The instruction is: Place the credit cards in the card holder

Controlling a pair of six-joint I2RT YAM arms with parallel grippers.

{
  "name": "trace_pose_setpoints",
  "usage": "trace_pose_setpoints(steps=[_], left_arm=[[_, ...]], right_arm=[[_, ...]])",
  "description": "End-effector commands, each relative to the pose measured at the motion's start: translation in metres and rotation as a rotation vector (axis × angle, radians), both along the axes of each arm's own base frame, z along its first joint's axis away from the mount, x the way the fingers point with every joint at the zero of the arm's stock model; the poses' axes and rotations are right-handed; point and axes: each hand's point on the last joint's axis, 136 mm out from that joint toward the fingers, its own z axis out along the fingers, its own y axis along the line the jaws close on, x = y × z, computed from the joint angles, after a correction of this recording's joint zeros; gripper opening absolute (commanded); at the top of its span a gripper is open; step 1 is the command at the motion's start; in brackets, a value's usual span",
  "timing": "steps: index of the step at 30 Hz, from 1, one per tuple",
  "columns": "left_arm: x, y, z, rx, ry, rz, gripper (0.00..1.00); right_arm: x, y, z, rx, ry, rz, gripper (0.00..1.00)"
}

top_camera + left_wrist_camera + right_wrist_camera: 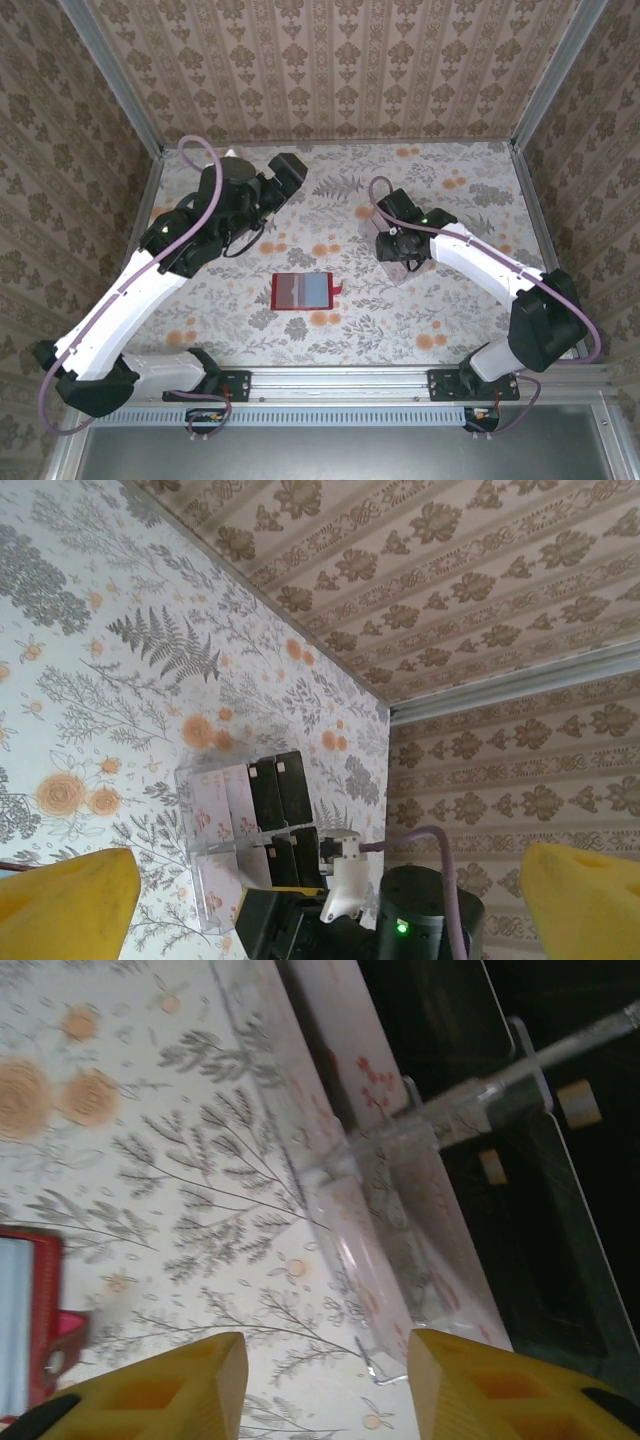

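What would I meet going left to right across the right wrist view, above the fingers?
Red card holder → bare floral table → clear tray, its left wall → black credit cards in the tray.

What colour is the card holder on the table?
The card holder is red with a greyish inside, lying open. The top view shows it best.

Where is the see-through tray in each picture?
Top external: the clear tray is right of the middle, under the right gripper.
Left wrist: the tray is low in the centre, with black cards in it.
Right wrist: the tray runs from top centre to bottom right.
Shared landmark: the flowery table cover it sits on.
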Motion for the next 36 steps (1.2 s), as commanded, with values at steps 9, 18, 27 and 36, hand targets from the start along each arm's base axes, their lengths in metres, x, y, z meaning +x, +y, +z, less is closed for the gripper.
trace_pose_setpoints(steps=[9,18,27,36], left_arm=[[0.004,-0.013,0.011,-0.032,-0.046,-0.035,1.0],[0.006,-0.006,0.012,-0.018,-0.056,-0.019,1.0],[0.007,-0.003,0.014,-0.016,-0.064,-0.026,1.0],[0.006,-0.005,0.013,-0.031,-0.071,-0.042,1.0]], right_arm=[[-0.004,-0.015,-0.04,-0.126,0.077,0.037,0.41],[0.006,-0.012,-0.051,-0.157,0.088,0.054,0.41],[0.009,-0.009,-0.053,-0.153,0.094,0.064,0.35],[0.01,-0.006,-0.051,-0.139,0.096,0.065,0.23]])
